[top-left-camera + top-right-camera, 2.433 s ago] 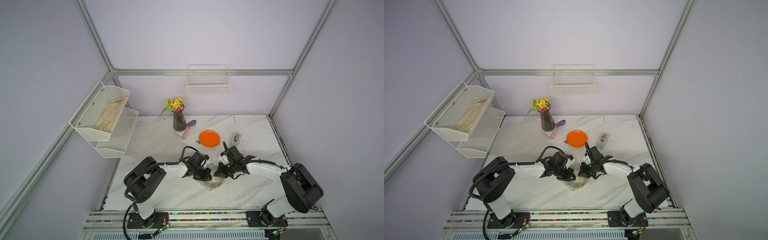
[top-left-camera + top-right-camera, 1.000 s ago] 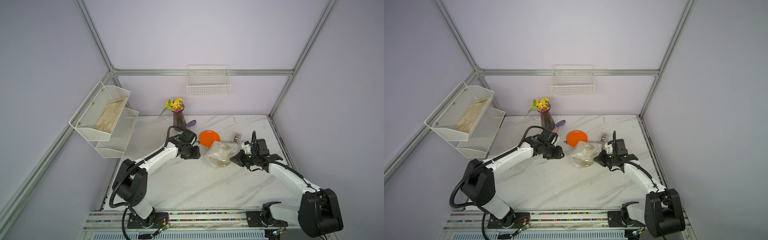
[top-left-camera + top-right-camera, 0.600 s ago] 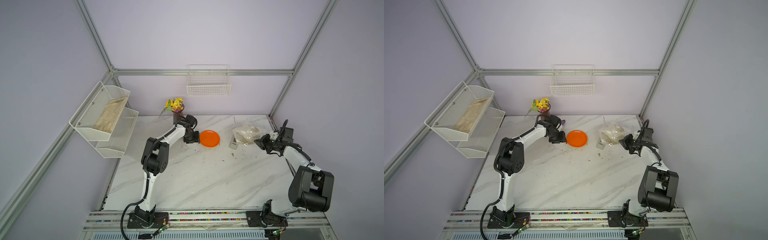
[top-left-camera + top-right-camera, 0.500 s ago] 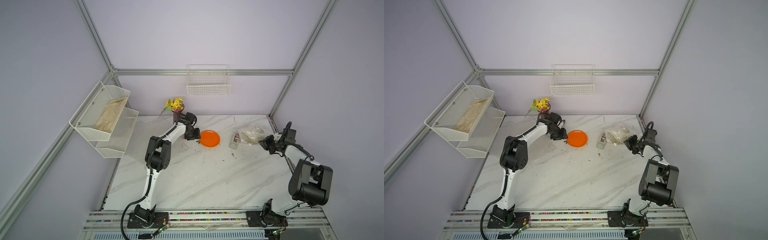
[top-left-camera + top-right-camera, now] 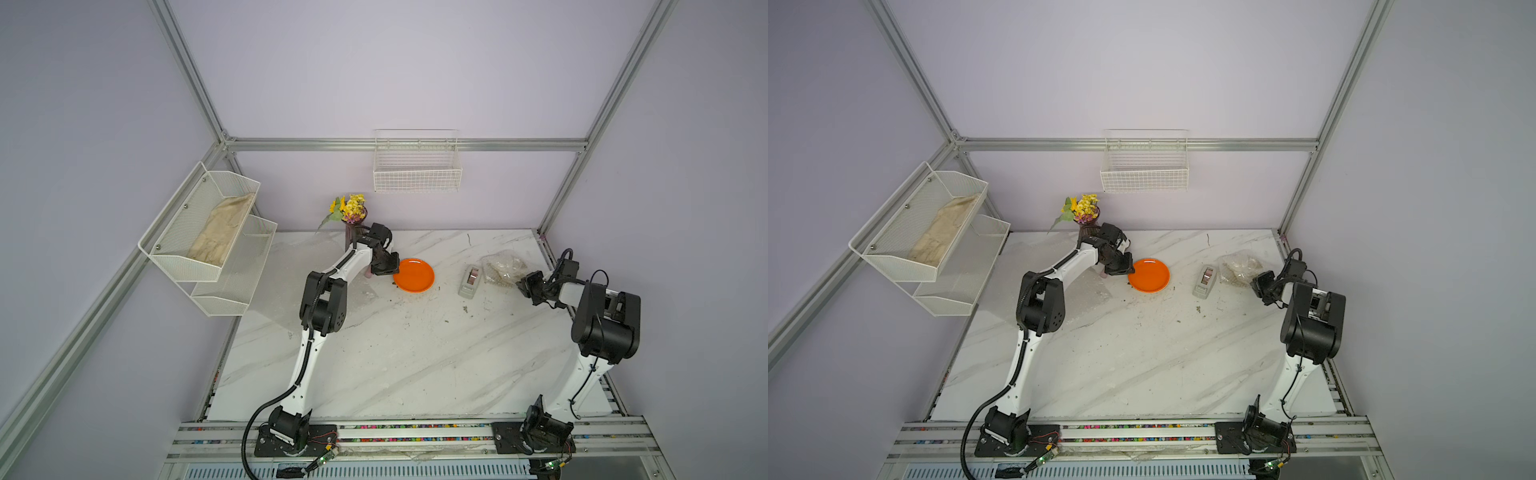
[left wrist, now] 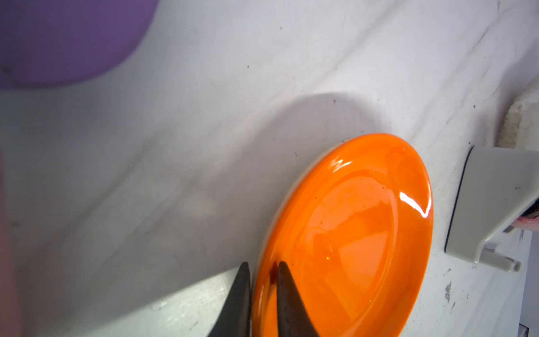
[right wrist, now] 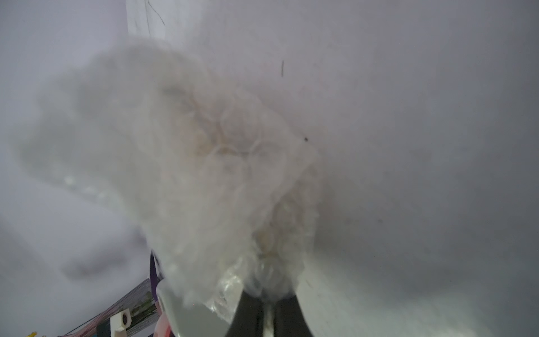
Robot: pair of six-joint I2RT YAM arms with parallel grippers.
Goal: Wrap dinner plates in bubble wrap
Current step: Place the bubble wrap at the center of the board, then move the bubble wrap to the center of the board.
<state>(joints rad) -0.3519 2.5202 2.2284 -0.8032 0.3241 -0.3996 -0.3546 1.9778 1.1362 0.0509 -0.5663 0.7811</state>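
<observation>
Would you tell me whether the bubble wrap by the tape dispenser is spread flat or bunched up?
Bunched up: the bubble wrap forms a crumpled mound, its edge pinched in the right hand.

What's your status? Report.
Left hand pinching orange plate rim. Right hand shut on bubble-wrap bundle, by the right edge. Tape dispenser between the two.

Your left arm (image 5: 305, 365) and right arm (image 5: 581, 376) are white tubes with big black round joints. A thick black cable (image 5: 252, 417) loops out by the left arm's black base (image 5: 286, 428). Thin black wires (image 5: 598, 271) hang on the right arm. Your left gripper (image 6: 262, 264) has two dark, pointy fingers (image 6: 241, 291).
</observation>
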